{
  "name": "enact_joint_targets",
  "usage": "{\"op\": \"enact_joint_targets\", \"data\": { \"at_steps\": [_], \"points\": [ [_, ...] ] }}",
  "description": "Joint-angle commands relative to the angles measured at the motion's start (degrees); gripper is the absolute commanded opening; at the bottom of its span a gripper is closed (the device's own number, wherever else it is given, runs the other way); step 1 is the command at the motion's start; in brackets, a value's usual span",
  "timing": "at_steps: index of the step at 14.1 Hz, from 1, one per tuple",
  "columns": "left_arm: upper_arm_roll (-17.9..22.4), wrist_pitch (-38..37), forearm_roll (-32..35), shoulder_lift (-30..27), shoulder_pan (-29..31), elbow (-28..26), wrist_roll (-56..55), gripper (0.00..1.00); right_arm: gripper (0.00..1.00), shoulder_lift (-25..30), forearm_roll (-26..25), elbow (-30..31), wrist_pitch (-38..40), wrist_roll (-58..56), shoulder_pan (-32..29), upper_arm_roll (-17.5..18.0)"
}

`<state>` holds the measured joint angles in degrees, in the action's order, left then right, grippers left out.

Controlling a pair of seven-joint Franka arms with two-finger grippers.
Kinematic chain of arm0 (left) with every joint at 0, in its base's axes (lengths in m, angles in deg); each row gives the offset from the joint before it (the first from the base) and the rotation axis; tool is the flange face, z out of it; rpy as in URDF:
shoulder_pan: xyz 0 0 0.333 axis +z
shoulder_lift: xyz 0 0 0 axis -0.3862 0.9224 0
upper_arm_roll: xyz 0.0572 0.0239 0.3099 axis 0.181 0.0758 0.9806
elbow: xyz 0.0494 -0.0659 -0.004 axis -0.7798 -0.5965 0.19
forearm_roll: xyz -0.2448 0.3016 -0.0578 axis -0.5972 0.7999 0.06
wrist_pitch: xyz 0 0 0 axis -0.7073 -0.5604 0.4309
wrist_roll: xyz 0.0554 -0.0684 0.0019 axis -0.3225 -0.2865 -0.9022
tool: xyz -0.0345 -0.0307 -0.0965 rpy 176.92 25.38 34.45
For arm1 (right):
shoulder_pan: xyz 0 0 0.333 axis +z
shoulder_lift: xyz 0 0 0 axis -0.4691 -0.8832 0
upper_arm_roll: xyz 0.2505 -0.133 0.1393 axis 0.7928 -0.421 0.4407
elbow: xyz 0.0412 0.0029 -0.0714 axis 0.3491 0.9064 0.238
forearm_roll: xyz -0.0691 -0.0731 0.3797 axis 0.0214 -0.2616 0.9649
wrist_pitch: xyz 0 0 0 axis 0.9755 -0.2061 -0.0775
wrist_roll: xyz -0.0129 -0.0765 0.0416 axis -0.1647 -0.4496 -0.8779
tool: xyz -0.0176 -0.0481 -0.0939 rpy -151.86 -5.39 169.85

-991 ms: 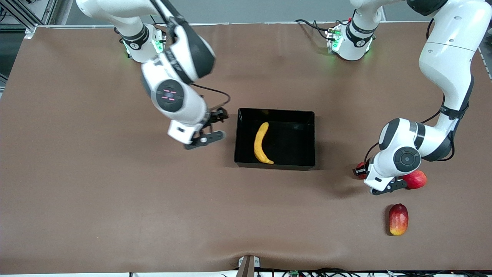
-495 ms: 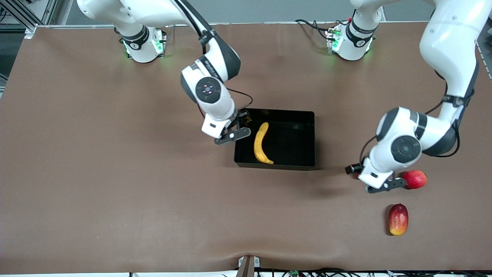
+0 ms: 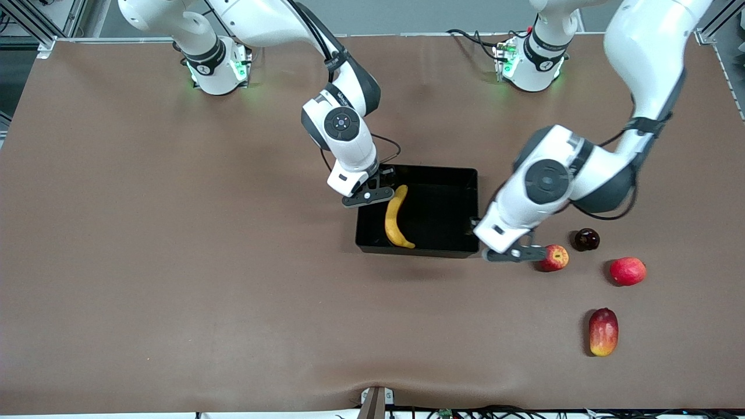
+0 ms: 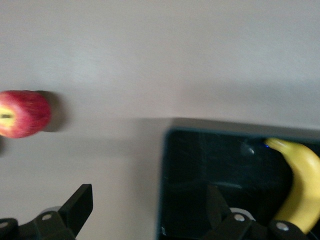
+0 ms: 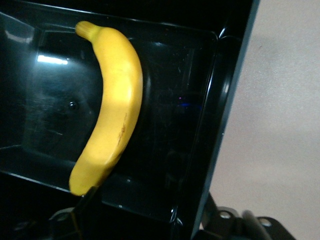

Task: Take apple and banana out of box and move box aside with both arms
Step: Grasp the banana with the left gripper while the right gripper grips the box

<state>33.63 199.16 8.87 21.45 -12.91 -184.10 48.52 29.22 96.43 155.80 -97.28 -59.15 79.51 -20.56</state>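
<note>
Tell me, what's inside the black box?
A yellow banana lies inside the black box, toward the right arm's end. Nothing else shows on the box floor. The right tool covers one corner, so that bit stays hidden.

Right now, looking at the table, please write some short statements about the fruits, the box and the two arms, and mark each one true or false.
1. The banana lies inside the black box. True.
2. The apple is in the box. False: it sits on the table beside the box.
3. The left gripper holds the apple. False: its fingers are open, astride the box wall.
4. The right gripper is at the box wall nearest its own arm's end. True.
</note>
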Motion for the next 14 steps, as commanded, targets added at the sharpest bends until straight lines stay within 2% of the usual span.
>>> {"op": "enact_joint_targets", "data": {
  "at_steps": [1, 2, 14],
  "points": [
    [-0.15, 0.24, -0.71, 2.03, -4.52, 1.93, -0.14, 1.00, 0.09, 0.70, -0.40, 0.78, -1.10, 1.04, 0.67, -0.97],
    [-0.15, 0.59, -0.71, 2.91, -5.84, 2.29, -0.14, 1.00, 0.00, 0.88, 0.21, 0.52, -0.67, 2.78, 0.41, -0.79],
    [0.47, 11.93, 0.08, 12.49, -12.27, 1.50, -8.40, 0.98, 0.00, 1.85, -0.58, 0.78, -0.05, 2.62, -0.21, -0.97]
  ]
}}
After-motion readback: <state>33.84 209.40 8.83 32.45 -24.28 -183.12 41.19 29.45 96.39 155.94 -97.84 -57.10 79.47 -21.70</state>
